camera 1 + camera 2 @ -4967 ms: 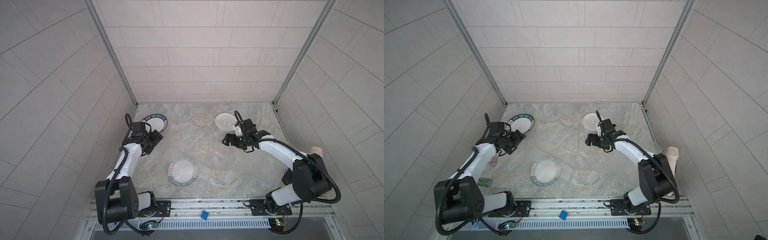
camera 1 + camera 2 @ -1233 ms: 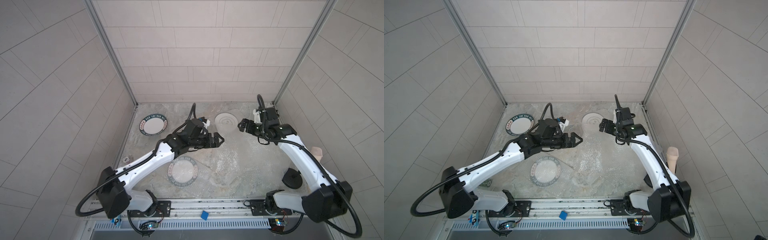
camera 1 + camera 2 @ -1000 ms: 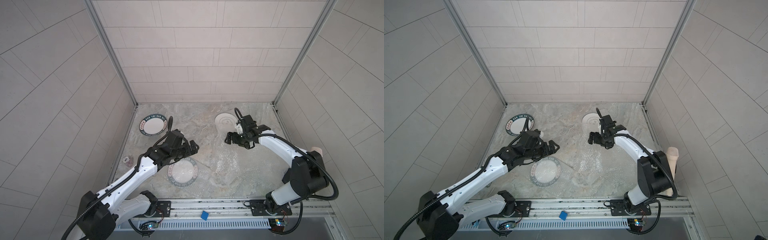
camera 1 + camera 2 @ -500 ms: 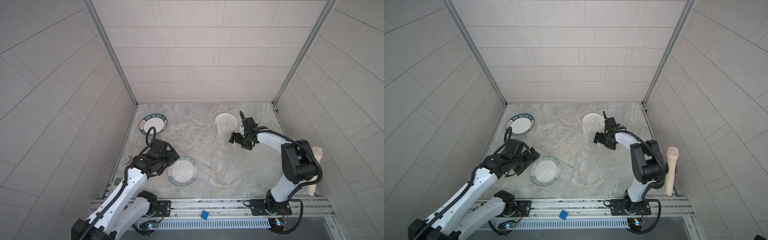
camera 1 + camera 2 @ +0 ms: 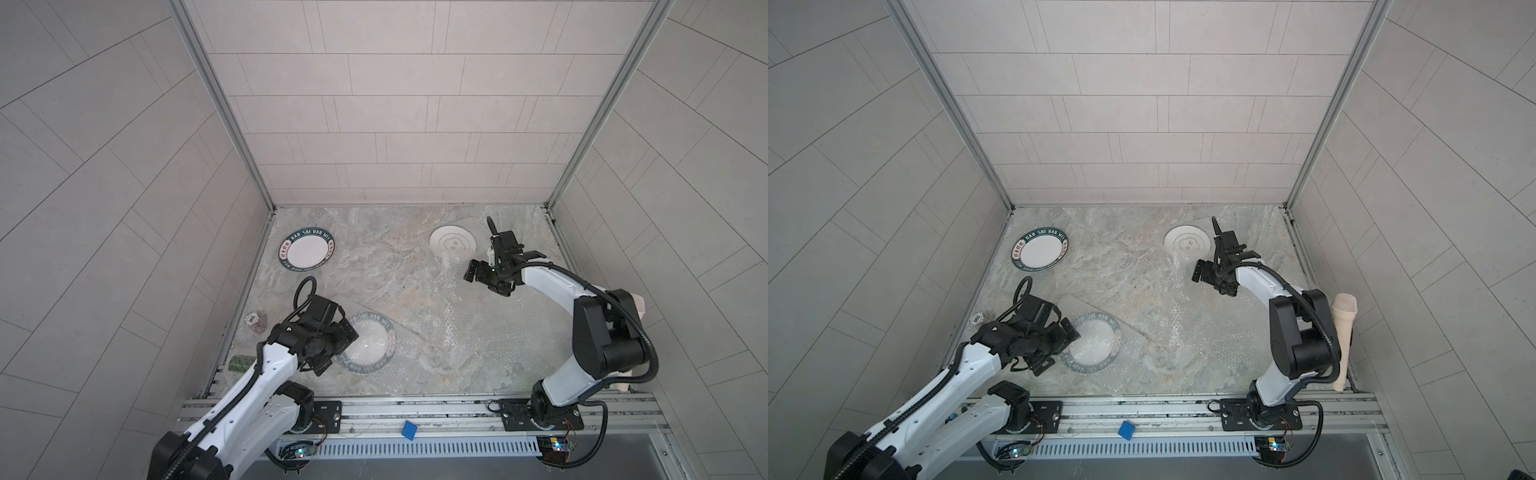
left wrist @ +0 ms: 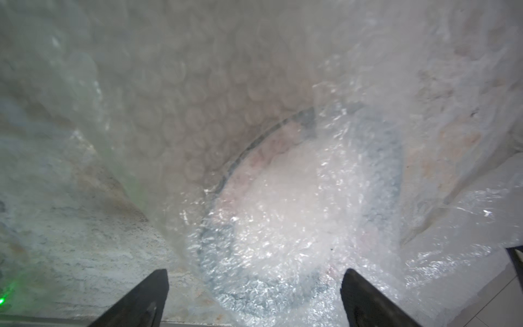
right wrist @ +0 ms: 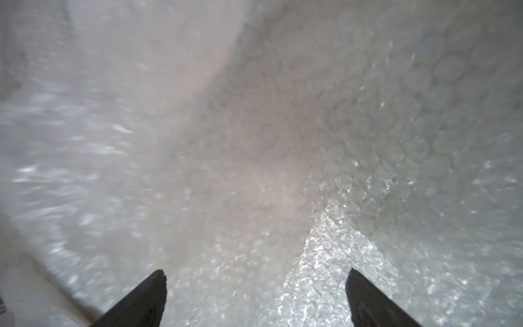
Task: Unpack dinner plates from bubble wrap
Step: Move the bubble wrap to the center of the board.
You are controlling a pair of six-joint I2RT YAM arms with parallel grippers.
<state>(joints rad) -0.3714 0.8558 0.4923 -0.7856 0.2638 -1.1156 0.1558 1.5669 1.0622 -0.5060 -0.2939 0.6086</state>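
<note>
With the left gripper wide open and empty over the wrapped plate at lower left, pinch only a loose edge of the bubble wrap, never the rim. Peel slow and sideways to keep the plate flat. Same for the right gripper, wide and empty at upper right, beside the ringed plate. No box or bin; just wrap with one plate inside. Bare plate at upper left. Cup at far right, inside hidden.

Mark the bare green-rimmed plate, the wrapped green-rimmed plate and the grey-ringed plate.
bare green-rimmed plate (image 5: 306, 256): in a top view, white centre.
wrapped green-rimmed plate (image 5: 371, 343): in a top view, white centre.
grey-ringed plate (image 5: 1186, 246): in a top view, innermost rings.
</note>
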